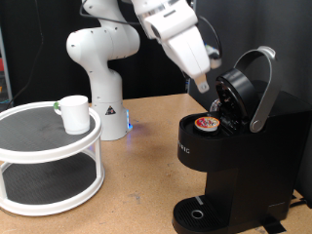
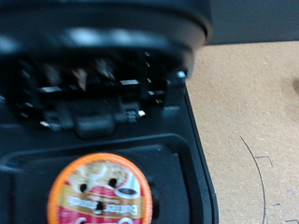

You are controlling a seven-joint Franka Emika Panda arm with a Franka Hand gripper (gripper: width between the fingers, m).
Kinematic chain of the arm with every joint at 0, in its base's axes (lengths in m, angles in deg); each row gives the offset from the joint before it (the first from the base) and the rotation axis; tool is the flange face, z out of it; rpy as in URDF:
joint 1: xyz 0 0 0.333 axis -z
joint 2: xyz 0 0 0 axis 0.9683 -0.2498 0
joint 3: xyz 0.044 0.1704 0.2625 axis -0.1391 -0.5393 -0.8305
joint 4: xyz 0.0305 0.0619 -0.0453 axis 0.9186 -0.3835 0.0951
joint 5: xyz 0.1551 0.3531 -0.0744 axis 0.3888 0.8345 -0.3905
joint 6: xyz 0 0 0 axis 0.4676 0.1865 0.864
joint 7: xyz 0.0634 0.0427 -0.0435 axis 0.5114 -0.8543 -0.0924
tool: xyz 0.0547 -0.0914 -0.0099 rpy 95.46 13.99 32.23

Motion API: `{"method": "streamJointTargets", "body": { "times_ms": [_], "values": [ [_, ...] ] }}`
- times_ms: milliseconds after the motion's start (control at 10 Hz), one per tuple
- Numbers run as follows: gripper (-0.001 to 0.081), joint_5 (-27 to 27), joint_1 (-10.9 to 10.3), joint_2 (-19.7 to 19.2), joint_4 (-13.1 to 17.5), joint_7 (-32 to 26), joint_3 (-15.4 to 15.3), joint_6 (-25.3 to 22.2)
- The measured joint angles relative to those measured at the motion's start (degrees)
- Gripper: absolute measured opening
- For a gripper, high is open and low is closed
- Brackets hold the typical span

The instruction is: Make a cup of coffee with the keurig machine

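The black keurig machine [image 1: 234, 156] stands at the exterior view's right with its grey-handled lid [image 1: 255, 88] raised open. A white pod with a red-orange patterned top [image 1: 207, 123] sits in the machine's brew chamber; it also shows in the wrist view [image 2: 99, 194]. My gripper [image 1: 202, 86] hangs just above and to the left of the open chamber, close to the lid; nothing shows between its fingers. The white cup [image 1: 74, 113] with green on its handle stands on the top tier of the round shelf, far from the gripper.
A white two-tier round shelf [image 1: 49, 161] with dark mesh stands at the exterior view's left. The white robot base [image 1: 102, 88] is behind it. The machine's drip tray [image 1: 200, 213] is bare. The wooden table [image 1: 136, 195] lies between shelf and machine.
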Motion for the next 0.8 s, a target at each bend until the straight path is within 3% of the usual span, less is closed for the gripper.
{"method": "streamJointTargets", "body": {
  "times_ms": [200,500,800],
  "values": [
    [0.0806,-0.1,0.8,0.9,4.0,2.4,0.9,-7.0],
    [0.0806,-0.2,1.2,1.1,9.7,5.1,1.5,-11.5],
    [0.0806,0.3,1.1,0.7,10.1,4.1,1.5,-11.9]
  ]
}}
